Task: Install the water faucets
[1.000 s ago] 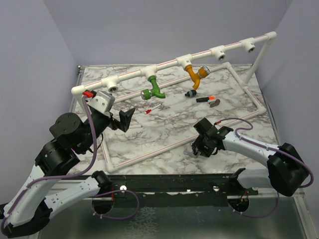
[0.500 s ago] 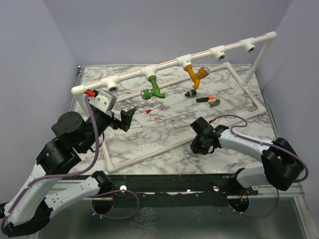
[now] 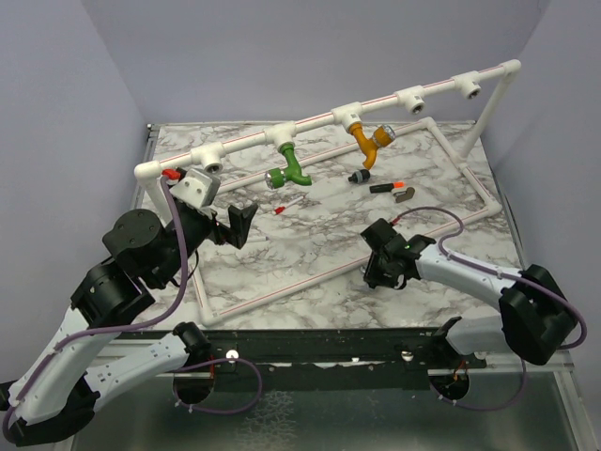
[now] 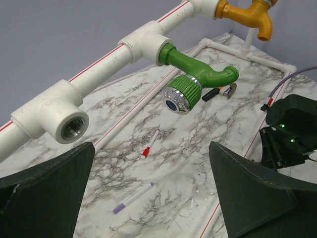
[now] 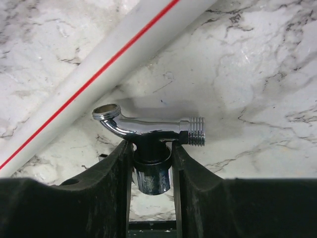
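Observation:
The green faucet (image 3: 289, 172) (image 4: 198, 82) and the mustard-orange faucet (image 3: 368, 141) (image 4: 245, 11) hang screwed into tee joints on the raised white pipe (image 3: 310, 124). My right gripper (image 3: 380, 272) (image 5: 152, 148) is low over the table and shut on the knob of the grey metal faucet (image 5: 148, 129), which sits beside the floor pipe (image 5: 99, 74). My left gripper (image 3: 239, 224) (image 4: 151, 146) is open and empty, held in the air in front of an empty tee joint (image 4: 67, 124) (image 3: 208, 160).
A red-tipped stick (image 4: 150, 145) (image 3: 286, 205) and a purple-tipped stick (image 4: 132, 198) lie on the marble. Small dark parts (image 3: 357, 176) (image 3: 387, 187) (image 3: 406, 194) lie under the orange faucet. Two more empty tees (image 3: 413, 99) (image 3: 467, 86) sit further right.
My right gripper has shifted a little to the left, staying low on the table. My left arm has barely moved.

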